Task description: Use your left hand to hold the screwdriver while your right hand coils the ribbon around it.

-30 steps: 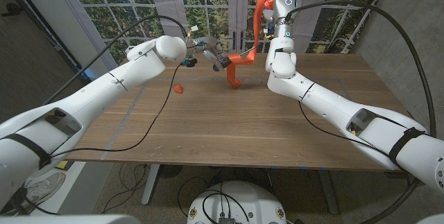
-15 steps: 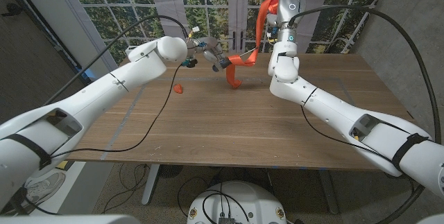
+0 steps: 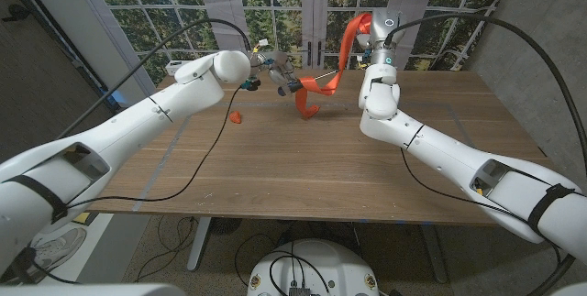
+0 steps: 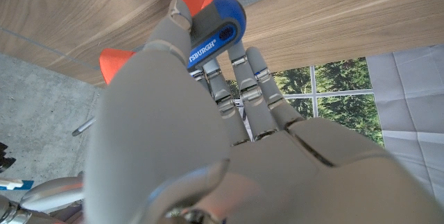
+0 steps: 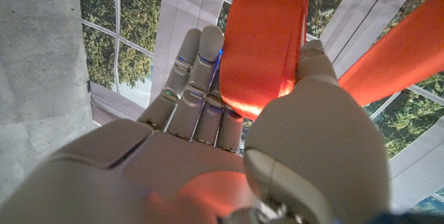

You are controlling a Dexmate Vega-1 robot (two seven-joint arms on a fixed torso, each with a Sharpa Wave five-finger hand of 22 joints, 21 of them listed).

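Head view, upper middle of frame, left hand [image 3: 278,73] gripping screwdriver [image 3: 292,82], right hand [image 3: 374,28] pinching orange ribbon [image 3: 323,80] raised above table [image 3: 312,163].

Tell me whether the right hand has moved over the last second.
Yes. The right hand, holding the ribbon, shifted downward against the window frame.

Tall paned windows [image 3: 275,3] showing green trees stand behind the wooden table [image 3: 303,163], grey walls [image 3: 541,21] alongside.
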